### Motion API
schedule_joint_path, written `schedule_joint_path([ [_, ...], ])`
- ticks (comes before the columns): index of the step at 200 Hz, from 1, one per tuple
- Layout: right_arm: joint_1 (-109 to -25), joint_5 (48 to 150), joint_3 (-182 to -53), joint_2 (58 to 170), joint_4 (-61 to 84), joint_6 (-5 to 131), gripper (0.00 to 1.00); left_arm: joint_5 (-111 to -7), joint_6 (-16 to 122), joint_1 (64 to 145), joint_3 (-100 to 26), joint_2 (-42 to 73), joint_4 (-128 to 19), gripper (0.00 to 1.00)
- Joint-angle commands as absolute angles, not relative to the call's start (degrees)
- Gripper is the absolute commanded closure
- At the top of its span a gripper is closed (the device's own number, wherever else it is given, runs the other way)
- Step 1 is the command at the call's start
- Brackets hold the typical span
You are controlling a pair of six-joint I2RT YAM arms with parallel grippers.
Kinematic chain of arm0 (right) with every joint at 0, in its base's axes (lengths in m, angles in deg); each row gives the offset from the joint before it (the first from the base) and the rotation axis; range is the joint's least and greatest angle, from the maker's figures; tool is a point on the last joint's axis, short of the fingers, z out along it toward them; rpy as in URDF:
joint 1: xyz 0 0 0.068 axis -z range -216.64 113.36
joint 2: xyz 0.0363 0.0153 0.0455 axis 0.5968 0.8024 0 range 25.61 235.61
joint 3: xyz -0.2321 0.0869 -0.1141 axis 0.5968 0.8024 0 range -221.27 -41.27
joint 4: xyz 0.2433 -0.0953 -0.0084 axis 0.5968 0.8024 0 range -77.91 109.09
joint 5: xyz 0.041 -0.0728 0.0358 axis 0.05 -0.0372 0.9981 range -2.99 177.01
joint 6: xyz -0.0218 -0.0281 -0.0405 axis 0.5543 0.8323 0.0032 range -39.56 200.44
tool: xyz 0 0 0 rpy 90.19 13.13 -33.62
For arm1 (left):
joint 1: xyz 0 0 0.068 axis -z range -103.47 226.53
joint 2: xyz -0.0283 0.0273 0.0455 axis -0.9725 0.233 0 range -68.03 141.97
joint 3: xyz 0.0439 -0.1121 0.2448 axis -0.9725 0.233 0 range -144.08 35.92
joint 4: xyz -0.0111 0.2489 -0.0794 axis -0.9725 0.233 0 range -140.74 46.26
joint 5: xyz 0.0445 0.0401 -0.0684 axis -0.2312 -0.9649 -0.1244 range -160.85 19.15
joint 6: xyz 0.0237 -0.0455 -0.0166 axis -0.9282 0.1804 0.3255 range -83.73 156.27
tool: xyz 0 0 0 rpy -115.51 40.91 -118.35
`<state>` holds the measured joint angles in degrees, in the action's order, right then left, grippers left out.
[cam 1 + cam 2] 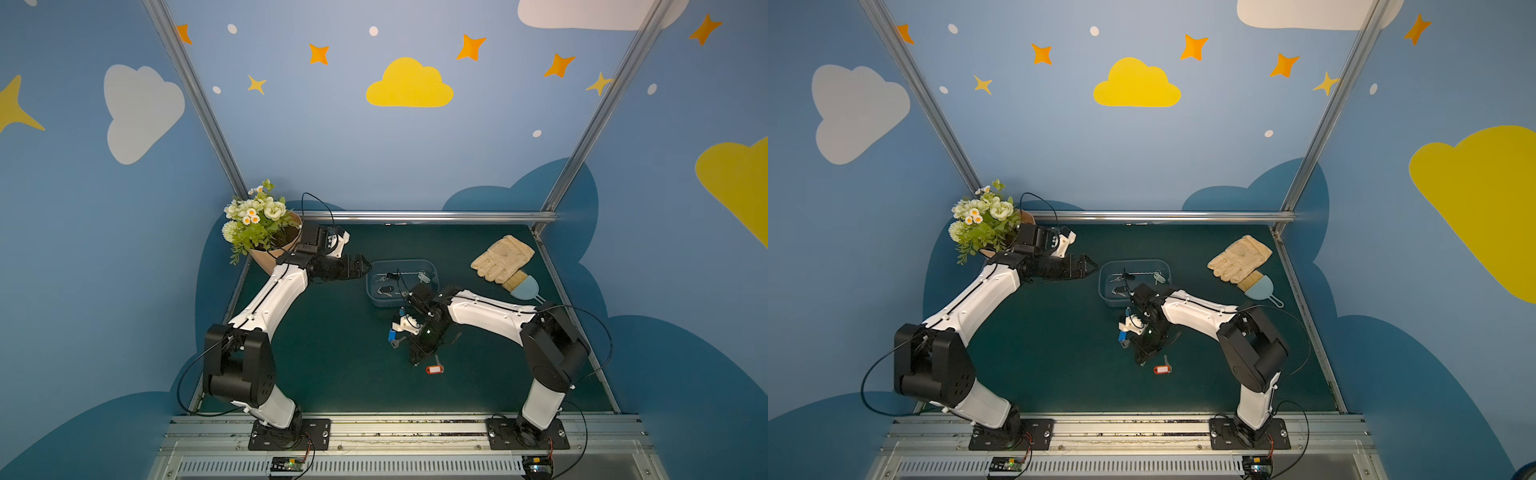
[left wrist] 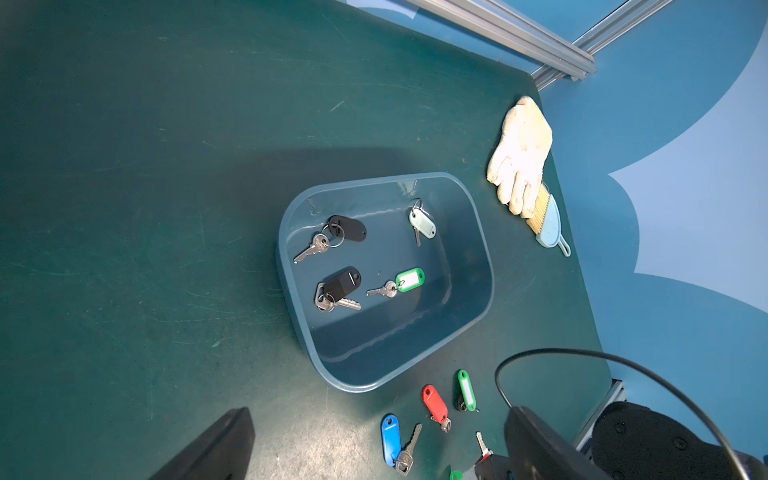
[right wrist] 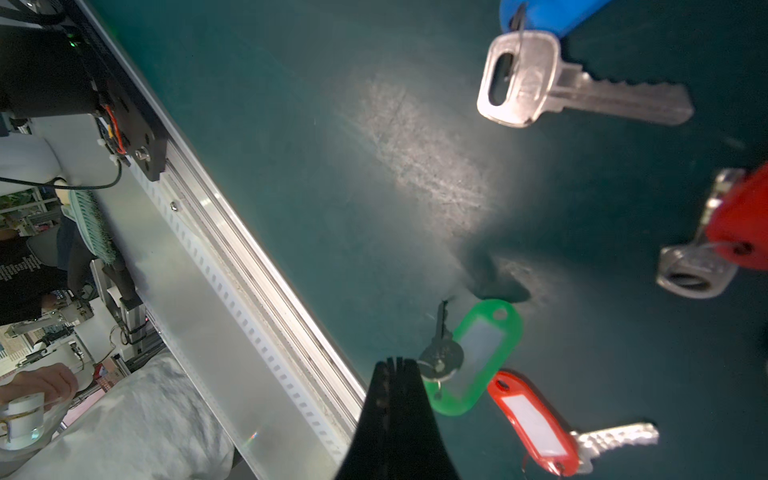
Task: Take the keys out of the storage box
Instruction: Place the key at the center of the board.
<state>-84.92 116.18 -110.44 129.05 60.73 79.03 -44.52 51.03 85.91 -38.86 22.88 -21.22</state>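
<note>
The box (image 2: 374,340) sat open near the middle of the mat (image 1: 332,374), and I counted four keys flat on its floor. A black-tag key (image 2: 349,227) lay in the far half and a second black-tag key (image 2: 343,282) lay nearer me. A green-tag key (image 2: 409,279) was close by that one, and a mint-tag key (image 2: 423,223) was up towards the far right corner. Out on the mat, on my side of the box, there were four more. I saw a blue-tag key (image 2: 390,438), a red-tag key (image 2: 434,402) and another green-tag key (image 3: 478,357). Another red-tag key (image 1: 434,369) lay closest to me, its tag just beside the green one in the right wrist view. My right gripper (image 3: 395,363) was down low among that lot, jaws closed on the outer green-tag key. Its tip was at the head of that key. Whether it touched the mat, I couldn't tell. The left gripper (image 1: 365,268) hung just off the box's left end, jaws spread wide and empty. Further out, a glove (image 1: 503,257) lay towards the far right corner. A brush (image 1: 521,286) touched its fingers on the near side. A flower pot (image 1: 264,257) stood at the far left corner, behind the left arm.
</note>
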Motion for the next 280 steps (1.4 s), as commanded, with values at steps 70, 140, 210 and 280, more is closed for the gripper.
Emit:
schedule_joint_path([
  [70,-85.1,113.4,-111.0,132.3,61.1,80.3,1.0,-44.0,50.5,86.0,-39.5,25.0,-20.9,0.0],
  [140,-85.0,111.3,-114.3,131.9,64.6,81.9,0.63,-44.3,50.4,86.0,-40.2,25.6,-20.8,0.0],
  [210,-77.0,112.1,-119.8,122.8,68.3,80.8,0.52,-47.5,47.8,88.2,-44.4,26.8,-17.6,0.0],
  [280,-64.5,109.7,-111.3,110.6,56.1,68.9,0.37,-64.4,45.5,97.7,-53.2,34.4,-9.3,0.0],
])
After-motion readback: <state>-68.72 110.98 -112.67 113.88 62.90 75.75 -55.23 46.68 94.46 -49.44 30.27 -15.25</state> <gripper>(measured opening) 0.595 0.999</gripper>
